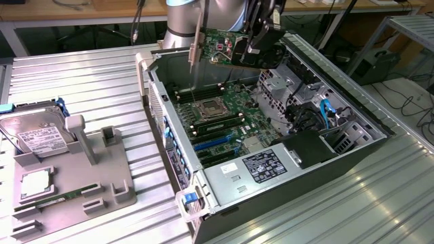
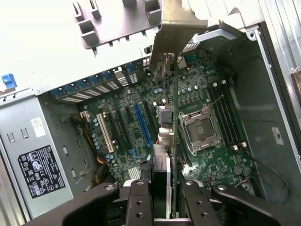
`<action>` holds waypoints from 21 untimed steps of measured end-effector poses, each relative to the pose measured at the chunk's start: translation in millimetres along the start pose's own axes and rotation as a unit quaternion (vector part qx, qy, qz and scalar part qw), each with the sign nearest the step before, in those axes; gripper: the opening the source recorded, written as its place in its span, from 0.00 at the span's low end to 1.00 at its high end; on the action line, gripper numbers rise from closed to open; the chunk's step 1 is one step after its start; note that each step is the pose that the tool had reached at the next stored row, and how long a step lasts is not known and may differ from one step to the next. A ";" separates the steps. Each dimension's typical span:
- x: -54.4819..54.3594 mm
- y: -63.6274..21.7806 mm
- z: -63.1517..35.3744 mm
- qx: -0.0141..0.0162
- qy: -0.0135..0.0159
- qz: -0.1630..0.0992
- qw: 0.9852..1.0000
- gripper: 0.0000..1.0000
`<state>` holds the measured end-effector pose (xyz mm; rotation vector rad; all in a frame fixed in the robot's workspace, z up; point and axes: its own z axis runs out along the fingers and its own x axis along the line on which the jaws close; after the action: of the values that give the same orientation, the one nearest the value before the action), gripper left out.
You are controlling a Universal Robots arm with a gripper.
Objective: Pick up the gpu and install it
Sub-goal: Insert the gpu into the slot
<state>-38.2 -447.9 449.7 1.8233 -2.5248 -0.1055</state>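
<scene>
Jaws of the gripper (image 1: 252, 51) (image 2: 164, 188) clamped on the gpu (image 1: 222, 47) (image 2: 173, 108), gripping it around its middle, board hanging edge-down between them, pale bracket (image 1: 195, 43) (image 2: 175, 33) at one end. Held in the air above the open case (image 1: 298, 203), well apart from the motherboard (image 1: 224, 117) below the jaws. Blue slot (image 2: 142, 123) beneath and off to one side of the jaws, not yet in line with the card's lower edge. Processor socket (image 2: 197, 127) on the card's other side.

Likely trouble from here, as a judgement:
- Coming down out of line with the slot, so landing the edge connector on bare board or neighbouring parts and scraping them.
- Catching the bracket on the case's rear wall, where room looks tight, and tilting the card in the grip.
- Pivoting or slipping between the jaws, given a hold around the middle and an overhang on both sides.
- Pressing down while skewed, bending card or slot.
</scene>
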 end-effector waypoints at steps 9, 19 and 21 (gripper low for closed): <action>0.0 0.0 0.0 -0.001 0.002 -0.035 0.999 0.27; 0.0 0.0 0.0 -0.001 0.004 -0.063 0.998 0.27; 0.0 0.0 0.0 -0.001 0.005 -0.068 0.998 0.27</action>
<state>-38.2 -447.9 449.7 1.9877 -2.3918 -0.1024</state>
